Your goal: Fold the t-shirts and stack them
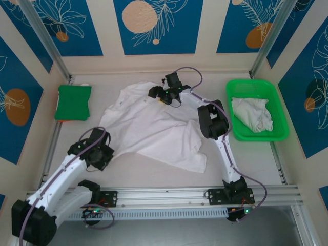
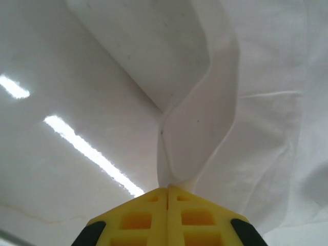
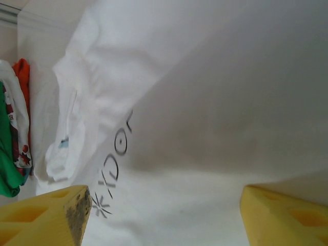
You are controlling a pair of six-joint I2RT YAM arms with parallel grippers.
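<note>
The shirt (image 1: 154,128) lies spread on the worktop (image 1: 138,177). Left jaws pinch a fold at its edge; right jaws hang spread over the chest print (image 3: 115,174). If the left pulls alone, I reckon the cloth bunches or slips free.

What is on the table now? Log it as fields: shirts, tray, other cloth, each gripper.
spread shirt: white, wrinkled, laid out mid-table
crumpled shirt: white, lying in the tray
tray: green, right side of the table
green cloth: folded, far left
left gripper: shut on a fold of the spread shirt
right gripper: open, over the spread shirt by its collar
</note>
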